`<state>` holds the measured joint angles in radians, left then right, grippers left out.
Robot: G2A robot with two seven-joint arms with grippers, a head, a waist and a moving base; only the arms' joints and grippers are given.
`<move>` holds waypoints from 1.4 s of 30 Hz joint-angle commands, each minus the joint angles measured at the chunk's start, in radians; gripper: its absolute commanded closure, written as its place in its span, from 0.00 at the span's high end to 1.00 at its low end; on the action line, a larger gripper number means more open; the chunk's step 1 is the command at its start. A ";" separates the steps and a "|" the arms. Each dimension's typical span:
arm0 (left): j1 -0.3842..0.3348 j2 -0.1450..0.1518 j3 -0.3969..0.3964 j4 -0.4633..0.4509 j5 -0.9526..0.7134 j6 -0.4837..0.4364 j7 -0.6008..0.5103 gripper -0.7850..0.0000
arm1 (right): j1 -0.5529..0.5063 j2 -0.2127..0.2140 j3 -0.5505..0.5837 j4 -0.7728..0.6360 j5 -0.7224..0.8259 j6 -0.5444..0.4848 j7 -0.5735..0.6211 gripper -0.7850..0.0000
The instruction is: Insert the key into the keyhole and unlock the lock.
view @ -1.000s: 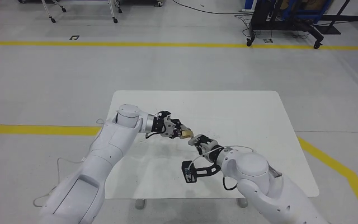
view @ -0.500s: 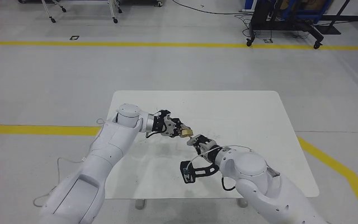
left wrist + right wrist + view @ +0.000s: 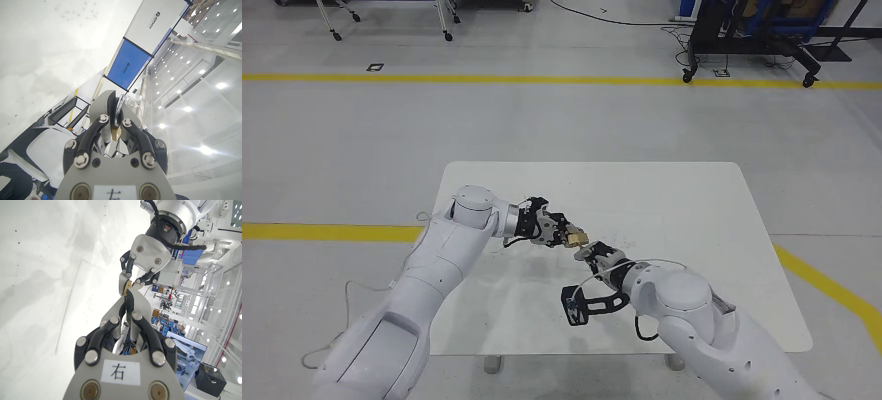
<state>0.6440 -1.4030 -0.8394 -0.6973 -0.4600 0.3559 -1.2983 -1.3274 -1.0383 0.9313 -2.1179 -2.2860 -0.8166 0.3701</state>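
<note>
Roughly centred in the lower half of the top view stands the white table (image 3: 692,200), on a pale floor crossed by a yellow line (image 3: 542,78) along the upper part of the frame. The left arm (image 3: 457,245) comes in from the lower left, the right arm (image 3: 687,300) from the lower right, and the two meet just left of the table's middle, raised off its surface. The left gripper (image 3: 560,235) points toward the right of the frame; the right gripper (image 3: 592,254) sits just below and to the right of it, tips almost against it. In the left wrist view the left gripper (image 3: 117,106) is clamped on the lock (image 3: 115,133), both fingers tight on it, brass body low in the grip and the silver shackle (image 3: 121,101) poking out past the fingertips at frame centre. From above, the lock (image 3: 575,238) shows as a small brass block between the two grippers, near frame centre. In the right wrist view the right gripper (image 3: 128,294) has its fingers pressed together, ribbed black pad edge-on, tips touching the brass of the lock (image 3: 127,285) at mid-frame. The left gripper (image 3: 130,286) holds that lock from the upper part of the frame. Whether the key sits between the right pads I cannot tell, as it is hidden there.
</note>
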 commanded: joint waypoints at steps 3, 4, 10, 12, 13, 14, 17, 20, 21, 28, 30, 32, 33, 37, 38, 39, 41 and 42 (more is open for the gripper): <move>0.001 0.000 0.000 0.002 -0.007 0.004 -0.004 0.00 | 0.000 -0.005 -0.010 -0.005 -0.009 -0.003 0.030 0.00; 0.002 -0.001 -0.002 0.004 -0.014 0.008 -0.003 0.00 | 0.001 -0.006 -0.013 -0.005 -0.012 -0.004 0.037 0.00; 0.007 -0.002 -0.006 0.003 -0.035 0.015 0.002 0.00 | -0.003 -0.018 -0.026 -0.004 -0.001 0.009 0.092 0.00; 0.008 -0.002 -0.007 0.002 -0.037 0.015 0.003 0.00 | -0.005 -0.024 -0.020 0.007 0.030 0.026 0.115 0.00; 0.008 -0.001 -0.007 0.001 -0.037 0.015 0.004 0.00 | -0.006 -0.028 -0.017 0.012 0.048 0.035 0.129 0.00; 0.008 -0.001 -0.008 0.000 -0.039 0.013 0.004 0.00 | -0.008 -0.032 -0.011 0.018 0.070 0.048 0.148 0.00; 0.009 0.000 -0.010 -0.002 -0.040 0.014 0.005 0.00 | -0.007 -0.041 -0.003 0.024 0.115 0.070 0.198 0.00; 0.010 0.001 -0.011 -0.007 -0.041 0.017 0.004 0.00 | -0.004 -0.049 -0.001 0.027 0.146 0.080 0.229 0.00; 0.010 0.002 -0.011 -0.008 -0.041 0.018 0.003 0.00 | -0.003 -0.051 -0.001 0.028 0.154 0.082 0.232 0.00; 0.010 0.004 -0.010 -0.013 -0.042 0.020 -0.007 0.00 | -0.004 -0.055 0.011 0.027 0.173 0.092 0.209 0.00; 0.010 0.004 -0.009 -0.014 -0.043 0.018 -0.016 0.00 | -0.004 -0.056 0.016 0.029 0.188 0.093 0.182 0.00; 0.010 0.004 -0.008 -0.016 -0.043 0.017 -0.020 0.00 | -0.005 -0.055 0.021 0.031 0.181 0.087 0.181 0.00; 0.009 0.004 -0.007 -0.015 -0.043 0.016 -0.023 0.00 | -0.006 -0.055 0.023 0.031 0.179 0.085 0.180 0.00; 0.008 0.004 -0.006 -0.013 -0.045 0.013 -0.029 0.00 | -0.009 -0.057 0.027 0.032 0.175 0.081 0.181 0.00; 0.008 0.004 -0.005 -0.013 -0.046 0.012 -0.029 0.00 | -0.009 -0.057 0.028 0.032 0.175 0.079 0.180 0.00; 0.007 0.004 -0.005 -0.012 -0.046 0.012 -0.029 0.00 | -0.010 -0.057 0.029 0.031 0.175 0.078 0.180 0.00; 0.007 0.004 -0.004 -0.012 -0.046 0.010 -0.030 0.00 | -0.011 -0.058 0.032 0.028 0.178 0.077 0.175 0.03; 0.007 0.004 -0.004 -0.011 -0.046 0.009 -0.029 0.00 | -0.011 -0.058 0.035 0.027 0.179 0.076 0.174 0.09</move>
<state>0.6507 -1.3989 -0.8436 -0.7092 -0.5061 0.3659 -1.3284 -1.3384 -1.0962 0.9643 -2.0901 -2.1084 -0.7402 0.5453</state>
